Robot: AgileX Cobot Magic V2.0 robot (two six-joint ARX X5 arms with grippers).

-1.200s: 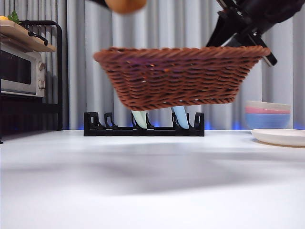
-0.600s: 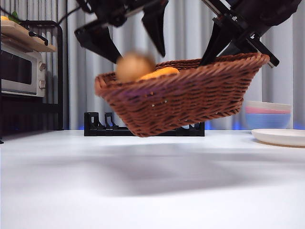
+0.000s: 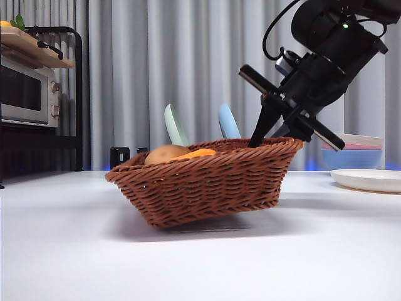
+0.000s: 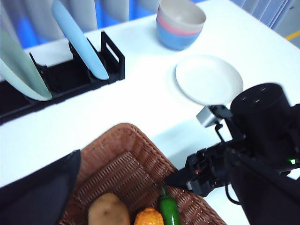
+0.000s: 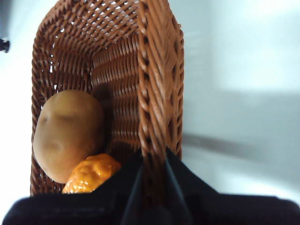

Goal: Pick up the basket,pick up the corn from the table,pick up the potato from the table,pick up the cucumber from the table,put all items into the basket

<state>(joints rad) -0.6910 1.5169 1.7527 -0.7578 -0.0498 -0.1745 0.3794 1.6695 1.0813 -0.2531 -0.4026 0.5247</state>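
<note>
The brown wicker basket (image 3: pixel 207 182) rests tilted on the white table (image 3: pixel 200 263), its right side raised. My right gripper (image 3: pixel 276 139) is shut on that raised rim, one jaw inside and one outside, as the right wrist view shows (image 5: pixel 152 168). Inside the basket (image 5: pixel 159 84) lie the tan potato (image 5: pixel 65 131) and the orange corn (image 5: pixel 91 173). From high above, the left wrist view shows the potato (image 4: pixel 108 211), the corn (image 4: pixel 149 218) and the green cucumber (image 4: pixel 168 211) side by side in the basket (image 4: pixel 126 159). My left gripper (image 4: pixel 65 173) hangs open and empty over it.
A black rack (image 4: pixel 70 75) with a pale green and a blue plate stands behind the basket. Stacked bowls (image 3: pixel 352 150) and a white plate (image 3: pixel 369 180) sit at the right. A microwave (image 3: pixel 28 91) on a dark shelf is at the far left.
The basket came down from the air onto the table, still held by my right gripper. The potato dropped from my left gripper into it, and the left arm rose out of the front view.
</note>
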